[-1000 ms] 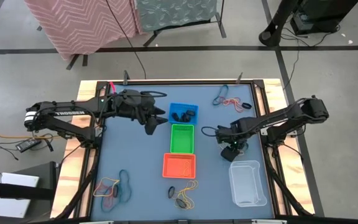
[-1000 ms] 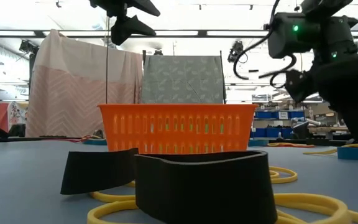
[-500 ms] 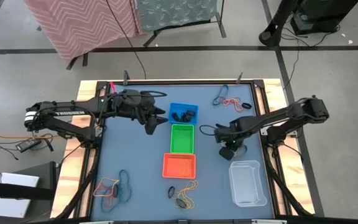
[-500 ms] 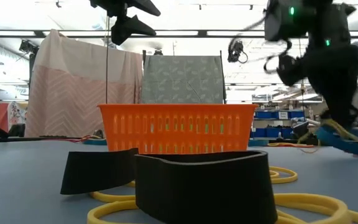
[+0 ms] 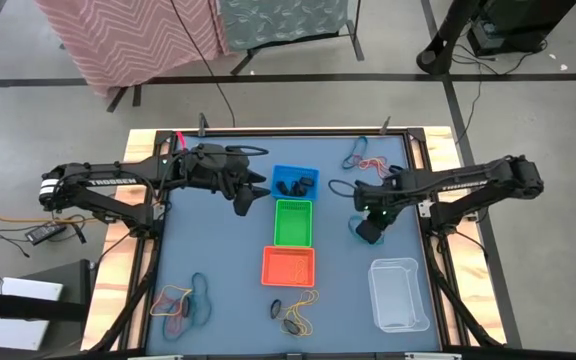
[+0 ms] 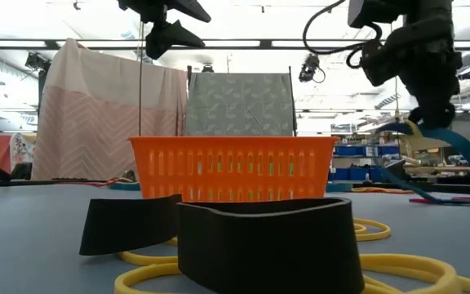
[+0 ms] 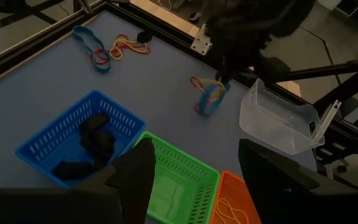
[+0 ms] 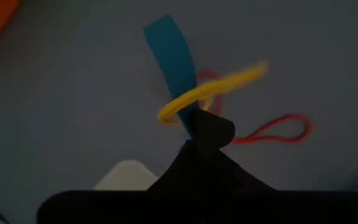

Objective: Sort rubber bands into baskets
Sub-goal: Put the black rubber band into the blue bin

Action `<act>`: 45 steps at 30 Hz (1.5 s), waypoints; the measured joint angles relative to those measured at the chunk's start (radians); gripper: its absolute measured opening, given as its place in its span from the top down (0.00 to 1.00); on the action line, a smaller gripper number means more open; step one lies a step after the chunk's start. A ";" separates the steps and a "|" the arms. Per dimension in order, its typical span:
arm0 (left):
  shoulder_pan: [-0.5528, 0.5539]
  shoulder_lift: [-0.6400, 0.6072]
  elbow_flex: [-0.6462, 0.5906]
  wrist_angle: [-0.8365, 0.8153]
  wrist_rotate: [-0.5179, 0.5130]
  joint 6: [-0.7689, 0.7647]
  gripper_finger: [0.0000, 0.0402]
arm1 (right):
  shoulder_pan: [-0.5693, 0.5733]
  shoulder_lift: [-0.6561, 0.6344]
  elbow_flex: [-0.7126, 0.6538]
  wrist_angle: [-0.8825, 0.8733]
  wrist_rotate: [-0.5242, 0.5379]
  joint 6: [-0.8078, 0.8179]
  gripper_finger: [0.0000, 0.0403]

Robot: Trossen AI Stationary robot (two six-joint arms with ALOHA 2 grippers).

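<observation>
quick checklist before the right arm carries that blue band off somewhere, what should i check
1. Right end effector shut on the teal-blue band: ok.
2. Band lifted off the table: ok, in the low view it hangs in the air.
3. Only one band picked: not ok, a yellow band comes up looped around the teal one, and a red band lies close by.
4. Blue basket matches by colour: cannot tell, it holds only black bands.
5. Left end effector out of the way: not ok, it hangs open beside the blue basket.
6. Clear tub has room: ok.
</observation>
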 joint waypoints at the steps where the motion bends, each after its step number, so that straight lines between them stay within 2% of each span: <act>1: 0.000 0.000 0.000 0.000 0.000 0.000 0.42 | 0.006 0.012 -0.007 0.009 -0.010 -0.001 0.98; 10: 0.000 0.000 0.000 -0.001 0.000 0.001 0.42 | 0.032 0.135 -0.064 0.120 -0.044 -0.054 0.81; 15: 0.000 0.000 0.000 -0.001 -0.005 0.002 0.42 | 0.032 0.154 -0.064 0.138 -0.049 -0.086 0.77; 18: 0.000 0.000 0.000 -0.001 -0.012 0.002 0.42 | 0.025 0.147 -0.065 0.133 -0.044 -0.087 0.81; 22: 0.000 0.000 0.000 -0.001 -0.020 0.003 0.42 | 0.011 0.117 -0.048 0.102 -0.021 -0.097 0.96; 29: 0.000 0.000 0.000 -0.004 -0.043 0.003 0.42 | -0.048 0.031 0.009 0.114 0.101 -0.108 0.98; 33: 0.000 0.000 0.000 -0.017 -0.056 0.003 0.42 | -0.106 0.014 0.006 0.333 0.110 -0.118 0.98; 36: 0.000 0.000 0.000 -0.027 -0.056 -0.001 0.42 | -0.139 0.054 0.003 0.517 0.084 -0.126 0.98; 42: 0.000 0.000 0.000 -0.053 -0.083 -0.027 0.42 | -0.160 0.226 0.002 0.930 0.034 -0.128 0.98; 45: 0.000 0.000 0.000 -0.050 -0.100 -0.027 0.42 | -0.162 0.322 0.012 1.103 0.053 -0.126 0.98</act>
